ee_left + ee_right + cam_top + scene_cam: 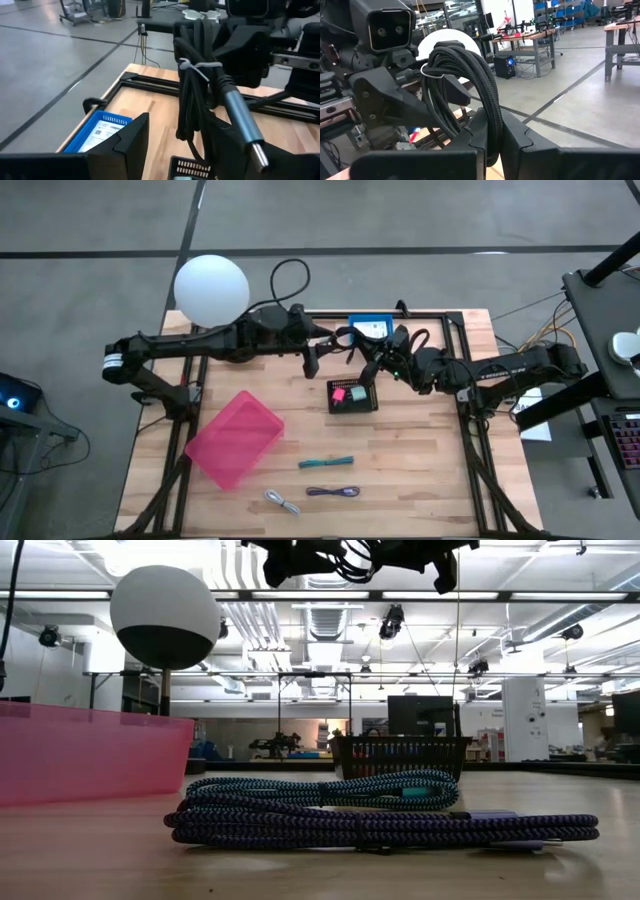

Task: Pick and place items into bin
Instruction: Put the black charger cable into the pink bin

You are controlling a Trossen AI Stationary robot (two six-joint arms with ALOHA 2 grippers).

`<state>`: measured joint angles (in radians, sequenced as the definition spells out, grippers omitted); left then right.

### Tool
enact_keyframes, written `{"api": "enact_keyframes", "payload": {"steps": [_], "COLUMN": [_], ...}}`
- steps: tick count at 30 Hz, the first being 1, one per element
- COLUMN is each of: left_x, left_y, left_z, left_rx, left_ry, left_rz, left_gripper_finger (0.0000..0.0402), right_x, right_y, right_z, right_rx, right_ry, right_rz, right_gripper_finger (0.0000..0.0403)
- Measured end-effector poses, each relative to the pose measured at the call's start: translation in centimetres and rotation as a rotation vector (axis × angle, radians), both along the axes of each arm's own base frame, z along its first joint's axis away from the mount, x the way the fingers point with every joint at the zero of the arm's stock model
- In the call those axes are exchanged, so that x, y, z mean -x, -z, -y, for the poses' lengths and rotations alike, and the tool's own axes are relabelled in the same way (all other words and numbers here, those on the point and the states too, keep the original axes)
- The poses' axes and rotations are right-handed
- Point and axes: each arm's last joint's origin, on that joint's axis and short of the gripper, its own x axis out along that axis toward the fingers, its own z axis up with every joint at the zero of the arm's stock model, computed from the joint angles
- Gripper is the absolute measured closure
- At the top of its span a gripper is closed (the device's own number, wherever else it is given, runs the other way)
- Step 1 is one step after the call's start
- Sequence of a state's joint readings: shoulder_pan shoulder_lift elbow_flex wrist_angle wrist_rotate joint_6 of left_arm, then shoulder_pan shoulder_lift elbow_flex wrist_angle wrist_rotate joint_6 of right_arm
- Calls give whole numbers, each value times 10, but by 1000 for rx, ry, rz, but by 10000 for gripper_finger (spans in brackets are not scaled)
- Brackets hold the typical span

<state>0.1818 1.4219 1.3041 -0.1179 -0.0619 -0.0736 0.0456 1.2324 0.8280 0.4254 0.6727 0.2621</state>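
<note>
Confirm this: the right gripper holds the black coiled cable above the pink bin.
Wrong place. The high view shows the right gripper shut on the black coiled cable above the small black mesh basket, not the pink plastic bin, which sits apart toward the left.

Bright overhead strip lights, soft shadows; near cables slightly blurred.

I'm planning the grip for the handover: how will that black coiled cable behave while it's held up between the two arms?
The black coiled cable probably stays bundled, since a white tie cinches it. Its loops look soft and may sag. The right gripper pinches only a few strands, so the bundle could swing.
</note>
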Motion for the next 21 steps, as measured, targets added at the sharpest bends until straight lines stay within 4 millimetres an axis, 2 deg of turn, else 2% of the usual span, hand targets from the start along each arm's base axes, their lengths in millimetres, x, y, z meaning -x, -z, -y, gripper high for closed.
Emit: {"api": "enact_keyframes", "payload": {"steps": [10, 14, 19, 21], "left_x": [-8, -8, -8, -8], "left_y": [9, 9, 8, 8], "left_z": [-1, -1, -1, -1], "left_rx": [4, 4, 3, 4], "left_ry": [3, 5, 9, 9], "left_rz": [-22, -24, -23, -23], "left_gripper_finger": [243, 286, 368, 381], "right_x": [-1, -1, -1, -1], "right_y": [0, 0, 1, 1], "right_z": [-1, -1, -1, -1], "right_rx": [5, 5, 5, 4], "right_ry": [-46, -47, -48, -49], "right_rz": [0, -3, -5, -5], "right_gripper_finger": [390, 390, 390, 390]}}
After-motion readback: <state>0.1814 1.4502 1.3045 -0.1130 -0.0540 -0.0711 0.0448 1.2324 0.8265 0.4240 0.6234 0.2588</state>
